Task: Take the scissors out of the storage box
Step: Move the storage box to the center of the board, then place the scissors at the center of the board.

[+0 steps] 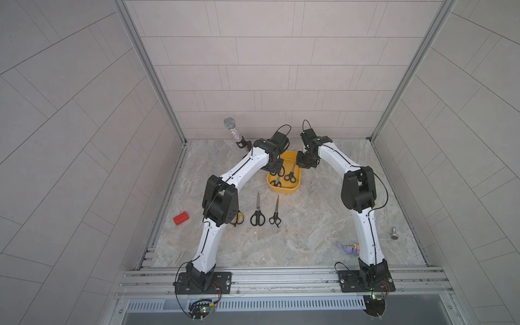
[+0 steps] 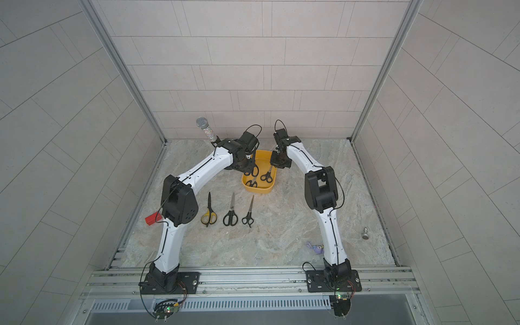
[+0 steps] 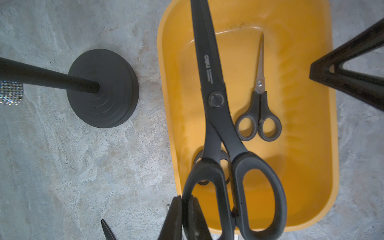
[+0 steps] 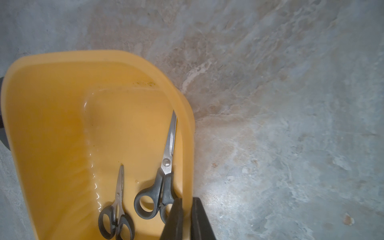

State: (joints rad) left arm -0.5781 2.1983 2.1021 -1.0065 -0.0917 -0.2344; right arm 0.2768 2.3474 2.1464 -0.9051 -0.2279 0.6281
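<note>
My left tool [image 3: 185, 200] is clamped on a handle loop of the big black scissors [image 3: 217, 97], held over the storage box [image 1: 282, 190], mid-frame in a top view, its thin wall pinched by my right tool [image 4: 187, 200]; stiff, smooth and blade-heavy, they may swivel, I judge.

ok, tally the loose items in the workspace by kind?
scissors: 6
storage box: 1
red block: 1
microphone on stand: 1
purple toy: 1
small metal knob: 1
Total: 11
</note>
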